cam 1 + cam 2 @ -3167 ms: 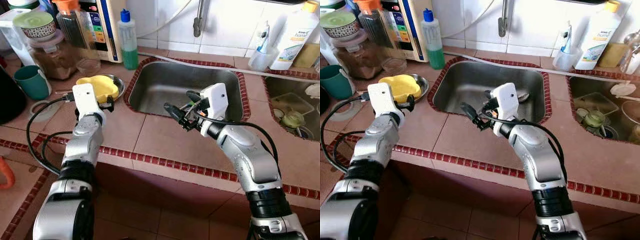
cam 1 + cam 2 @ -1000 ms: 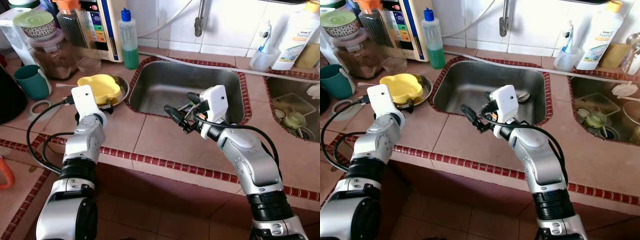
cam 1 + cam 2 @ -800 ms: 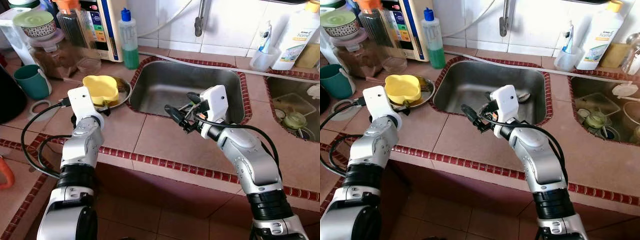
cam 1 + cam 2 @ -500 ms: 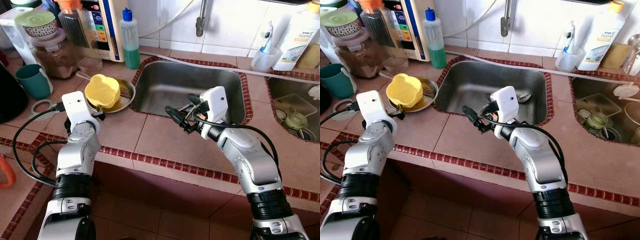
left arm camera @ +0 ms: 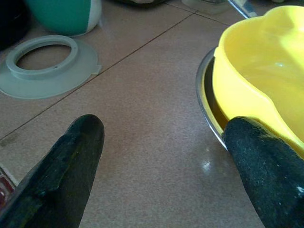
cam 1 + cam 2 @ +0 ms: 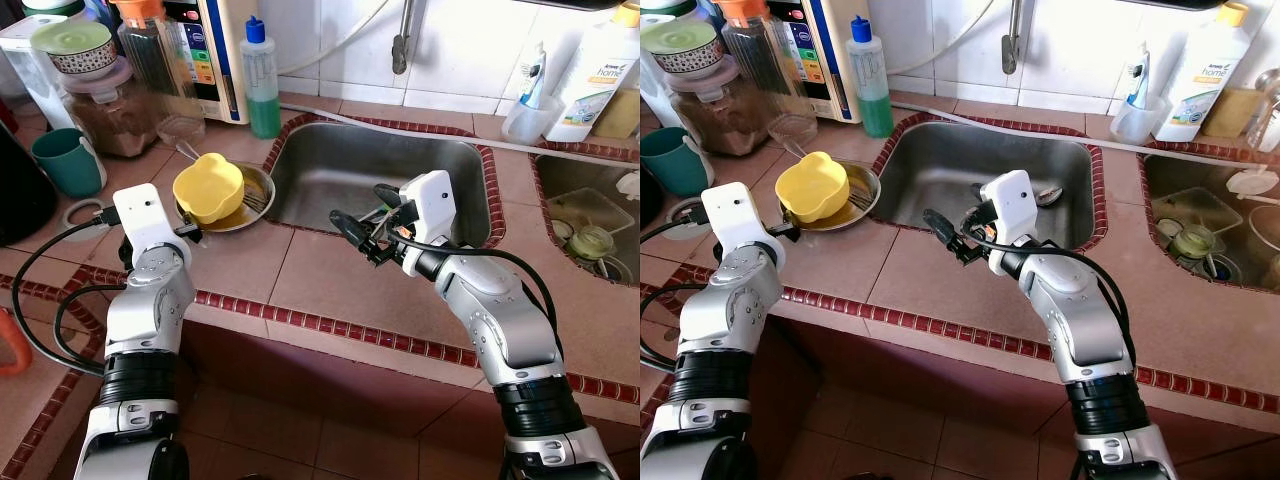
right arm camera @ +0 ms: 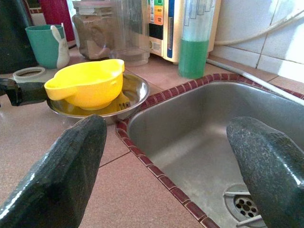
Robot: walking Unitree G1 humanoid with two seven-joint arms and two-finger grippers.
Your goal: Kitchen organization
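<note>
Green mug (image 6: pixel 66 162) at far left of tiled counter (image 6: pixel 300 275), pale plastic ring (image 5: pixel 47 66) in front of it. Left gripper (image 5: pixel 161 156) low over counter, fingers wide apart, one finger beside rim of steel dish under yellow bowl (image 6: pixel 208 186). Bowl sits tilted inside steel dish (image 6: pixel 250 205), just beside sink (image 6: pixel 380 175). Green soap bottle (image 6: pixel 262 80) behind. Right gripper (image 6: pixel 362 222) hovers at sink front edge, fingers wide, holding nothing.

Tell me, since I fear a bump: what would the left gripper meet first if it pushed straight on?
Probably the steel plate under the yellow bowl: the left gripper is open, one finger already beside the plate's rim. Depth is unclear.
</note>
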